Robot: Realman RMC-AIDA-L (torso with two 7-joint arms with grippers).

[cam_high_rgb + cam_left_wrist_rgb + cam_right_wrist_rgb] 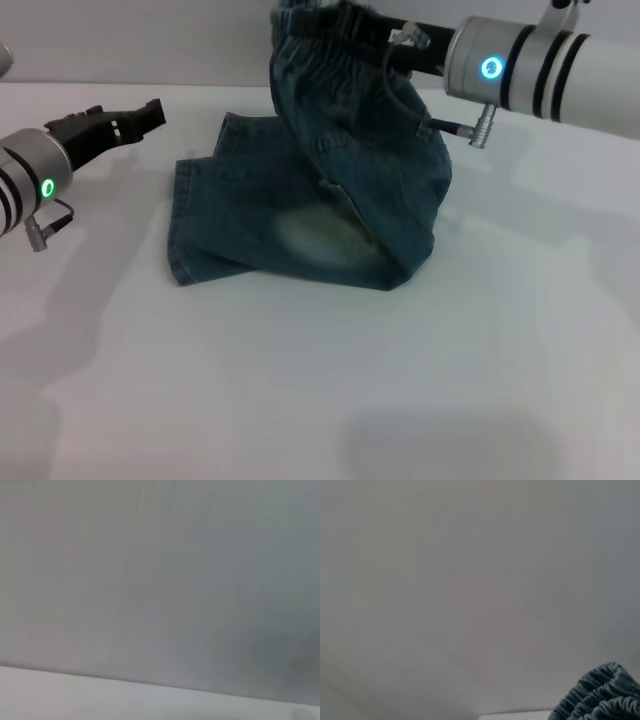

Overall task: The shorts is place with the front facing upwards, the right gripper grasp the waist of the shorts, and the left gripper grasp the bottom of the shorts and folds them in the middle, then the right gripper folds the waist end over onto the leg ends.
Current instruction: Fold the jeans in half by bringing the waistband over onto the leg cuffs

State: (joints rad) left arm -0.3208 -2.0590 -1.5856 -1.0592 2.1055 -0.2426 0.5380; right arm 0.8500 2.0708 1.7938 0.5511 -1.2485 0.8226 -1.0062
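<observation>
White tabletop (320, 400), plain and matte, is seen across the whole head view, with a pale wall behind it.

Item: the shorts (330, 215), blue-green denim, already doubled lengthwise. The lower part is laid flat near the middle of the tabletop, a pale faded patch facing up. The upper part is lifted into the air.

Item: the waist (320, 50), crinkled elastic band, is held high above the tabletop at the far side; a bunch of it is also caught at the corner of the right wrist view (600, 695).

Item: the leg ends (182, 225), flat hemmed edges, are laid on the tabletop on the robot's left side of the garment, untouched.

Item: the right gripper (335, 20), on the bluish-ringed arm, is positioned at the raised waist with its jaws clamped on the band.

Item: the left gripper (150, 112), on the green-ringed arm, is held just above the tabletop, apart from the shorts and left of them. Nothing is carried; whether its jaws are apart or together cannot be told.

Risks, as judged: the waist could be slipped from the jaws if only a thin pinch of elastic is held. The lower part could be dragged along, since no hold is kept on the leg ends, and a skewed fold would result. The hanging denim could be bunched up if lowered short of the hems.

Obstructions: none are noted between waist and leg ends; a cable loop (395, 70) by the right wrist is hung close to the fabric.
</observation>
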